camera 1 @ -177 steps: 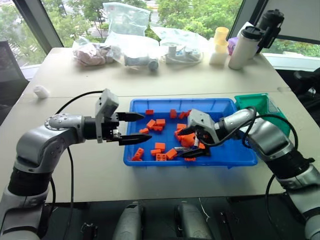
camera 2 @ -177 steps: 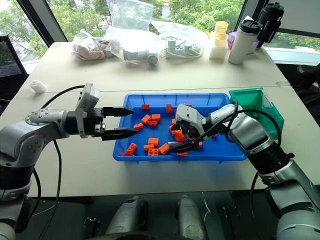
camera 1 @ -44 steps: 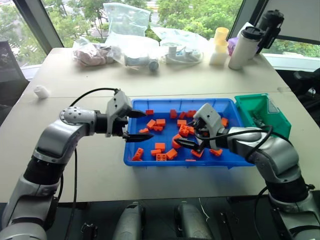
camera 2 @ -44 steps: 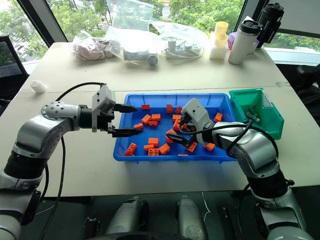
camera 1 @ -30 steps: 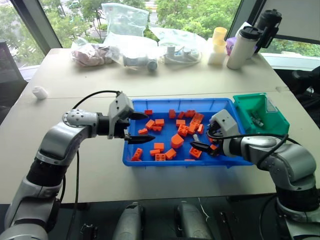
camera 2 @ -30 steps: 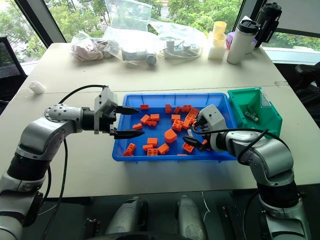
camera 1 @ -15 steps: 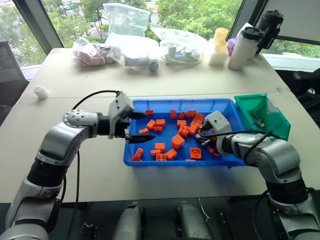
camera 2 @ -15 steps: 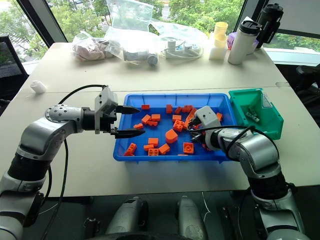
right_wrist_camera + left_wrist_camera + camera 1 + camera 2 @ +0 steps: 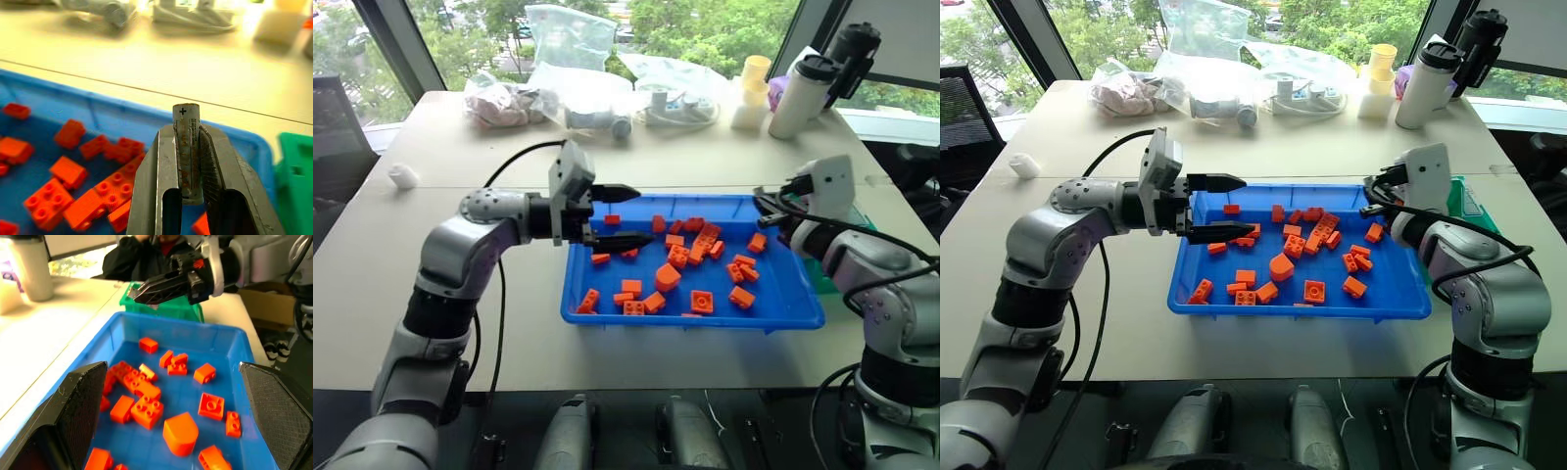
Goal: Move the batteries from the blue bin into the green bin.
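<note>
Right gripper [image 9: 188, 161] clamped on a battery [image 9: 186, 149], held lengthwise between the fingers, plus end outward. Raised above the far right corner of the blue bin [image 9: 783, 304], just left of the green bin [image 9: 168, 308]. Left gripper [image 9: 625, 213] spread wide and empty, hovering over the bin's far left part, pointed right.

Judged as mid-task: one battery lifted out, not yet over the green bin, so carrying it right and dropping it remained. No other battery made out among the orange bricks [image 9: 680, 257] scattered in the blue bin, though one could lie hidden under them; green bin mostly hidden behind the right arm, contents not readable.

Farther off on the table [image 9: 509, 166]: clear bags [image 9: 1205, 69] along the far edge, a white bottle [image 9: 800, 95] and a yellow cup stack [image 9: 751, 83] at far right, a small white lump [image 9: 403, 176] at far left. Nothing blocking the short path to the green bin; only its near wall to clear.
</note>
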Available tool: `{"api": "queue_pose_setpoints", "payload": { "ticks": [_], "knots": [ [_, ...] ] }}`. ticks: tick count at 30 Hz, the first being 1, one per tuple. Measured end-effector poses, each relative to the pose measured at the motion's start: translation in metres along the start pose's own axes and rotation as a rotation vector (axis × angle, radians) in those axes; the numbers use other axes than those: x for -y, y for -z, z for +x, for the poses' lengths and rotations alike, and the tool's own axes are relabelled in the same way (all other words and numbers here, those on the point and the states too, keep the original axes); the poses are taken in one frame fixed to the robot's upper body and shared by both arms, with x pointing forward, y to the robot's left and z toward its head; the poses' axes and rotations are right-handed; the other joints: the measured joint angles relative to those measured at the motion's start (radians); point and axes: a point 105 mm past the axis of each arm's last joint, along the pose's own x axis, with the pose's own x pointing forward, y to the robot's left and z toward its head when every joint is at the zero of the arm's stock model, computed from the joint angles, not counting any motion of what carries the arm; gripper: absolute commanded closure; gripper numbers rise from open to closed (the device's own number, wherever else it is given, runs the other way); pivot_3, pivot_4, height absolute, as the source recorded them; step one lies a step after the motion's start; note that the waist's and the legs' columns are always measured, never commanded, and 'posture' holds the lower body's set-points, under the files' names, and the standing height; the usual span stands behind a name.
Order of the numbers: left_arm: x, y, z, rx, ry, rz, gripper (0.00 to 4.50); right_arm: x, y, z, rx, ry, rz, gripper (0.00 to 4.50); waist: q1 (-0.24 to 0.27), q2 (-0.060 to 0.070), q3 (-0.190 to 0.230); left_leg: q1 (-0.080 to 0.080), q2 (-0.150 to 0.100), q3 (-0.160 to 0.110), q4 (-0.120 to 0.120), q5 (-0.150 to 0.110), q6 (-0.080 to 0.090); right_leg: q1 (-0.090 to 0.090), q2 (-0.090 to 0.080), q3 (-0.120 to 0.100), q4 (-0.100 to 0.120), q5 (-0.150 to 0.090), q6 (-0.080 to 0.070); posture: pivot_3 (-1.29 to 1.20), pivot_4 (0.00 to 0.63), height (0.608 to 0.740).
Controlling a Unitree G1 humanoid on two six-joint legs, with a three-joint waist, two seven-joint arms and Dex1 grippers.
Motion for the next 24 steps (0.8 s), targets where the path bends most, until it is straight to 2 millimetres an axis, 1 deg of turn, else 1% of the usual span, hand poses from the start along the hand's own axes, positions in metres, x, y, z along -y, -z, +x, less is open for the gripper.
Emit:
{"api": "queue_pose_setpoints", "payload": {
  "ticks": [2,3,5,7,9,11,13,16,18,19,20,22,24],
  "knots": [
    [-0.002,0.002,0.014,0.031,0.028,-0.007,0.0,0.021,0.008,0.0,-0.026,0.109,-0.03,4.48,-0.001,0.0,0.0,0.0,-0.001,0.0,0.0,0.0,0.0,0.0,0.0,0.0,0.0,0.0,0.0,0.0,0.15,0.74],
    [-0.002,0.005,0.02,0.028,0.043,-0.008,0.0,0.028,0.013,0.0,-0.038,0.146,-0.031,4.48,-0.002,0.0,0.0,0.0,-0.002,0.001,0.0,0.0,0.0,0.0,0.0,0.001,0.0,0.0,0.0,0.0,0.15,0.74],
    [-0.002,0.011,0.028,0.019,0.064,-0.005,0.0,0.036,0.021,0.001,-0.063,0.185,-0.026,4.48,-0.014,0.0,0.0,0.001,-0.001,0.001,-0.001,0.0,0.0,-0.001,0.001,0.001,0.001,0.0,0.0,0.0,0.15,0.74],
    [-0.003,0.017,0.034,0.012,0.075,-0.007,0.0,0.044,0.025,0.002,-0.07,0.222,-0.015,4.48,-0.025,0.001,0.0,0.001,-0.001,0.001,-0.001,0.0,0.0,-0.001,0.002,0.001,0.001,0.0,0.0,0.0,0.15,0.74],
    [-0.005,0.017,0.035,0.013,0.074,0.003,0.0,0.051,0.029,0.002,-0.081,0.257,-0.009,4.48,-0.03,0.001,0.0,0.001,0.0,0.001,-0.001,0.0,0.0,-0.001,0.002,0.001,0.001,0.0,0.0,0.0,0.15,0.74],
    [-0.005,0.017,0.035,0.01,0.072,0.014,0.0,0.055,0.035,0.003,-0.1,0.269,0.001,4.48,-0.029,0.001,0.0,0.002,0.001,0.001,-0.001,0.0,0.0,-0.001,0.002,0.001,0.002,0.0,0.0,0.0,0.15,0.74],
    [-0.006,0.019,0.034,0.004,0.068,0.008,0.0,0.056,0.039,0.005,-0.112,0.272,0.011,3.42,-0.026,0.001,0.0,0.002,0.001,0.001,-0.001,0.0,0.0,-0.001,0.002,0.001,0.002,0.0,0.0,0.0,0.15,0.74],
    [-0.009,0.025,0.027,-0.019,0.046,-0.003,0.0,0.059,0.039,0.009,-0.113,0.277,0.028,2.08,-0.026,0.001,0.0,0.002,0.001,0.001,-0.001,0.0,0.0,-0.001,0.002,0.002,0.001,0.0,0.0,0.0,0.15,0.74],
    [-0.011,0.031,0.02,-0.035,0.028,-0.022,0.0,0.064,0.038,0.01,-0.116,0.295,0.024,0.95,-0.025,0.001,0.0,0.002,0.002,0.001,-0.001,0.0,0.0,-0.001,0.002,0.002,0.001,0.0,0.0,0.0,0.15,0.74],
    [-0.01,0.033,0.019,-0.037,0.023,-0.032,0.0,0.068,0.038,0.009,-0.114,0.311,0.019,0.44,-0.024,0.001,0.0,0.002,0.002,0.001,-0.001,0.0,0.0,-0.001,0.002,0.002,0.001,0.0,0.0,0.0,0.15,0.74],
    [-0.011,0.032,0.017,-0.033,0.016,-0.043,0.0,0.071,0.036,0.008,-0.104,0.326,0.015,0.02,-0.022,0.001,0.0,0.001,0.001,0.001,-0.001,0.0,0.0,-0.001,0.001,0.002,0.001,0.0,0.0,0.0,0.15,0.74],
    [-0.013,0.024,0.013,-0.001,-0.005,-0.065,0.0,0.076,0.029,0.008,-0.073,0.34,0.002,0.02,-0.021,0.001,0.0,0.001,0.001,0.001,-0.001,0.0,0.0,-0.001,0.001,0.002,0.001,0.0,0.0,0.0,0.15,0.74],
    [-0.018,0.013,0.005,0.029,-0.041,-0.074,0.0,0.078,0.015,0.007,-0.016,0.317,-0.019,0.02,-0.023,0.001,0.0,0.001,0.001,0.001,-0.001,0.0,0.0,-0.001,0.001,0.002,0.001,0.0,0.0,0.0,0.15,0.74]
  ]
}}
